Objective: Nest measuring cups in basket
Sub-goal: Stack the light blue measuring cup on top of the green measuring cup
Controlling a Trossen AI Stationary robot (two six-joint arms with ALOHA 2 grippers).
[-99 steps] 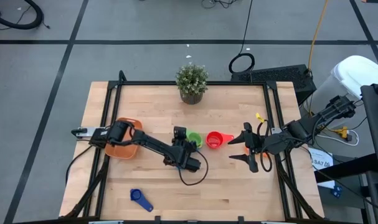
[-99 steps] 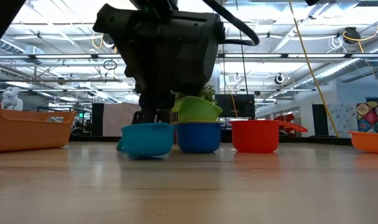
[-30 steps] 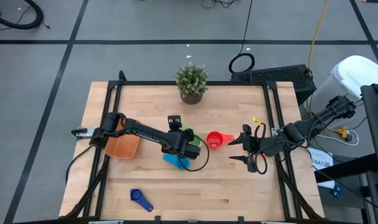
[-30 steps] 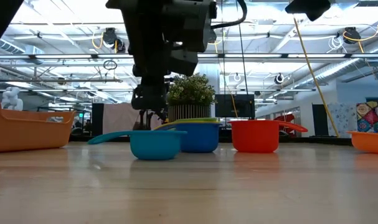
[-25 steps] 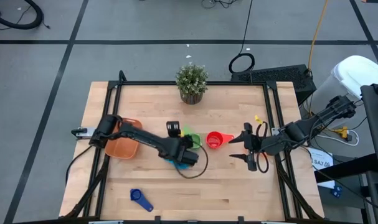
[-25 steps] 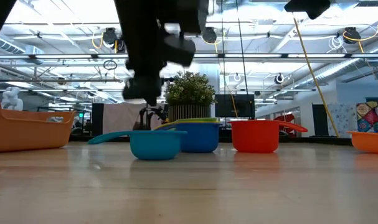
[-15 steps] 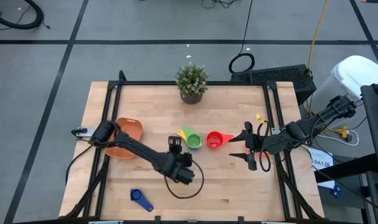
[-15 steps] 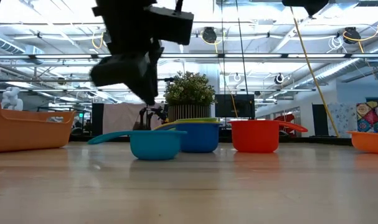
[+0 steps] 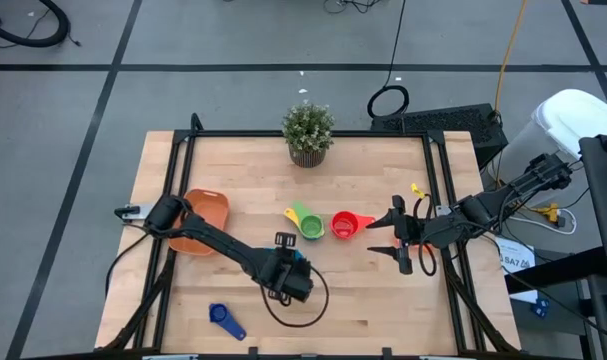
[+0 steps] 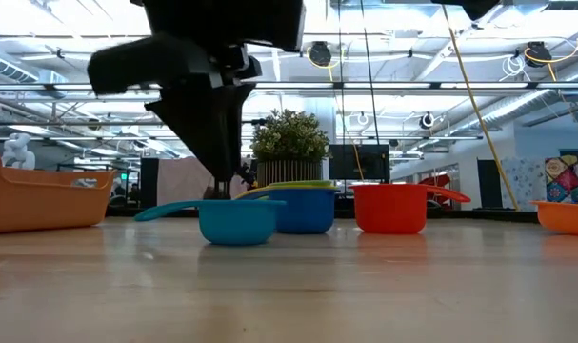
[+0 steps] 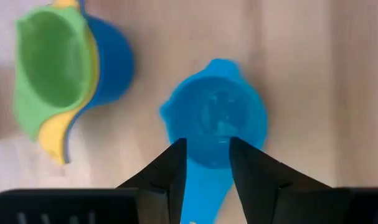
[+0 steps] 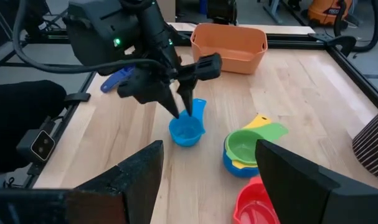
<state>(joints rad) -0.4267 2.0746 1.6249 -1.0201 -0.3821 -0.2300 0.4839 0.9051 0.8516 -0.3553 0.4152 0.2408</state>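
On the wooden tabletop [image 9: 383, 300], the orange basket [image 9: 207, 212] sat empty while the left end effector [image 12: 184, 107], fingers narrowly parted and holding nothing, had pulled back toward the front edge above the light blue measuring cup [image 11: 215, 122]. A second earlier it hovered beside the green-yellow-blue stack [image 9: 307, 221]. The cup stood released, unnested. The right end effector [image 9: 384, 238], spread wide, waited near the red cup [image 9: 345, 224].

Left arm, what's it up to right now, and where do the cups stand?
The left claw hangs open over the light blue cup, which sits alone on the table. The green, yellow and blue stack and the red cup also sit outside the basket. A dark blue cup lies near the front edge. The right claw waits open at the right side.
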